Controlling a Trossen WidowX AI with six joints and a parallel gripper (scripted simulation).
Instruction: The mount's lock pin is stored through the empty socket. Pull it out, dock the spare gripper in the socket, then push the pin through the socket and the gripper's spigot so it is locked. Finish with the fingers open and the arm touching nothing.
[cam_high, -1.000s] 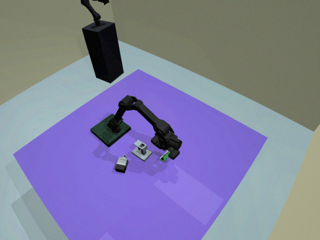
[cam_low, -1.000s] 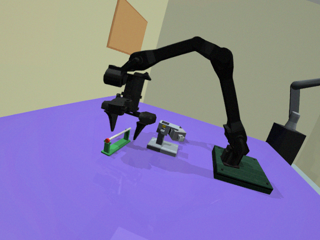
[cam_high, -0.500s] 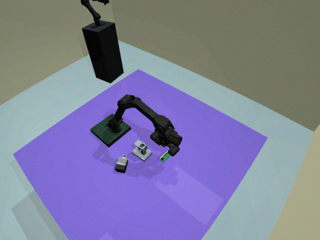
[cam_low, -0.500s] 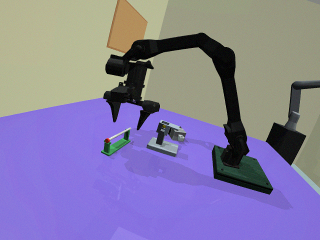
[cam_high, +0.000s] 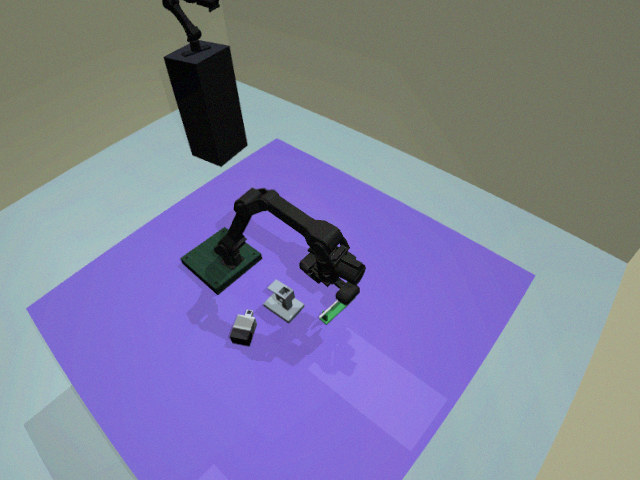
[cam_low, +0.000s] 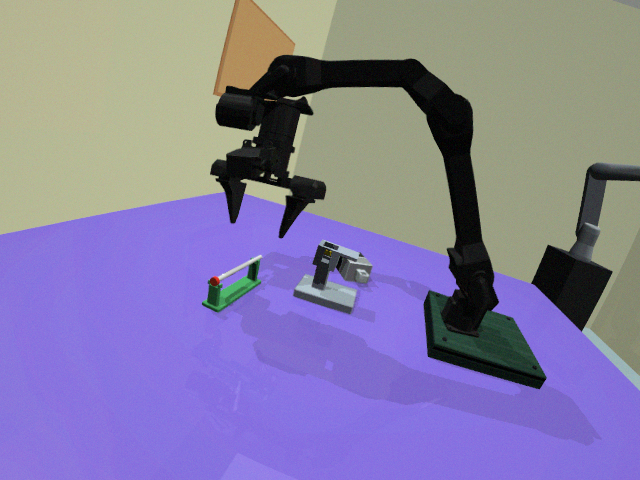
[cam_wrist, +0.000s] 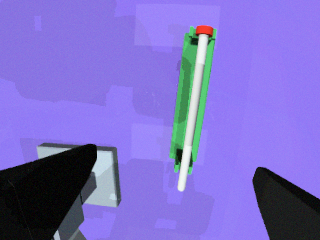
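Observation:
The lock pin (cam_low: 241, 268) (cam_wrist: 194, 100), white with a red head, lies across the two uprights of the green rack (cam_high: 334, 312) (cam_low: 233, 296) (cam_wrist: 185, 75). Its plain end sticks out past one upright. My gripper (cam_low: 256, 229) (cam_wrist: 175, 163) is wide open and empty above the rack, its fingers clear of the pin. The grey mount (cam_high: 285, 310) (cam_low: 324, 297) (cam_wrist: 106, 175) stands beside the rack, with no pin seen through its raised socket (cam_high: 283, 292) (cam_low: 326, 252). The spare gripper (cam_high: 243, 327) (cam_low: 356, 268), pale and black, lies apart from the mount. My fingertips are hidden in the top view.
My arm's dark green base plate (cam_high: 206, 263) (cam_low: 491, 348) is on the purple mat (cam_high: 434, 310) (cam_low: 129, 361), with the mount between it and the rack. A black pedestal (cam_high: 206, 103) (cam_low: 571, 284) with another arm stands beyond the mat.

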